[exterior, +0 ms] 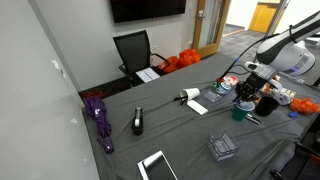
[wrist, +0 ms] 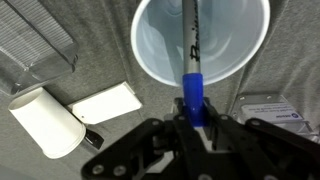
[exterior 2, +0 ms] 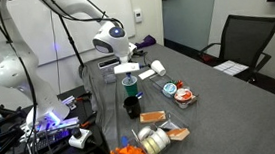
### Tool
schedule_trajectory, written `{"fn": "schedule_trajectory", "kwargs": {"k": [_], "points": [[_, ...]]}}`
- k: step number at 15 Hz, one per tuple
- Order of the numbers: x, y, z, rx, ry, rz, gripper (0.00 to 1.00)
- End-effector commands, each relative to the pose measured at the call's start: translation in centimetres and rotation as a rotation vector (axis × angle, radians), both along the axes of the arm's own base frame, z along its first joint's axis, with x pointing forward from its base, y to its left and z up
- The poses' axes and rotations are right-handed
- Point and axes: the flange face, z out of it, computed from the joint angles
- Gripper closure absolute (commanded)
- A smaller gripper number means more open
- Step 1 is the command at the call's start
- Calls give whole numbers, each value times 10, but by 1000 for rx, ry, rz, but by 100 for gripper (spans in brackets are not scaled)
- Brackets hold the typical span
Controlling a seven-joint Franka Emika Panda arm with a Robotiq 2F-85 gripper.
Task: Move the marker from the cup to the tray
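Now | gripper (wrist: 193, 120) clamped on blue end of marker (wrist: 190, 45) | marker upright, lower part inside cup (wrist: 150, 60) on counter (wrist: 105, 55) | tray (exterior 2: 184, 97) lies apart from cup, to its right in an exterior view

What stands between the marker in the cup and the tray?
Only the wall of the cup: the marker stands inside it, with the end effector closed on its blue end. In an exterior view, the table between cup and tray looks bare.
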Motion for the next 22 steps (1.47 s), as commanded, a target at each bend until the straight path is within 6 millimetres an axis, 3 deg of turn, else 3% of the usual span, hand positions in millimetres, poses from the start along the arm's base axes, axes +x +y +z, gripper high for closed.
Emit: {"fn": "schedule_trajectory", "kwargs": {"k": [1, 6, 12, 18, 22], "points": [[-11, -1, 24, 55, -28, 11, 95], [-10, 6, 57, 138, -64, -1, 95], [-10, 1, 121, 209, -100, -96, 95], [21, -26, 200, 291, -154, -386, 95], [60, -48, 216, 323, -179, -576, 95]]}}
